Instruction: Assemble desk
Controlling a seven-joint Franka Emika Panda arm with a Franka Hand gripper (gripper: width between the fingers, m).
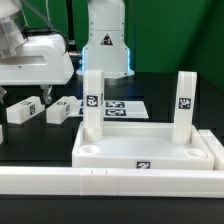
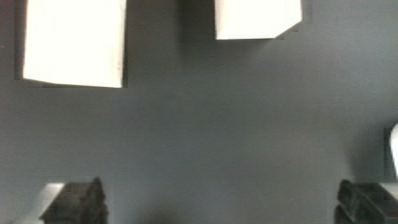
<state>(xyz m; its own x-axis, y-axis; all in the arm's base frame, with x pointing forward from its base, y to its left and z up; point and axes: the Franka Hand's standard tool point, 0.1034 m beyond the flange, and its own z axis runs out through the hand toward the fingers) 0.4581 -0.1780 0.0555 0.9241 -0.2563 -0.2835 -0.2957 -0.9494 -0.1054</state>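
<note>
1. Fingertips of the gripper (image 2: 219, 200) sit closest to the wrist camera. Its two dark fingers (image 2: 75, 200) stand far apart, so the jaws are spread wide, with only the dark table (image 2: 214, 120) showing between them.
2. Beyond the fingertips, the wrist view shows two white blocks on the table, apart from each other. One is a loose leg (image 2: 75, 42) and the other is another loose leg (image 2: 258, 18). Neither touches the fingers.
3. At that picture's border a pale edge (image 2: 391, 150) curves into view, and what it belongs to cannot be told.
4. Seen from the exterior view, the arm (image 1: 35, 60) hangs over the table at the exterior view's left, and its fingers can be made out there.
5. Just below it, one loose leg (image 1: 27, 109) and a second loose leg (image 1: 62, 109) lie flat side by side with a small gap between them. Both show tags.
6. Toward the exterior view's right lies the tabletop (image 1: 115, 158), rim upward.
7. An upright leg (image 1: 92, 100) stands in its far corner at the exterior view's left. Another upright leg (image 1: 186, 100) stands in its far corner at the exterior view's right. Round sockets show at the two near corners.
8. Behind the tabletop, the marker board (image 1: 125, 106) lies flat on the table.
9. Along the front, nearest the exterior camera, the long white rail (image 1: 110, 186) runs just in front of the tabletop.
</note>
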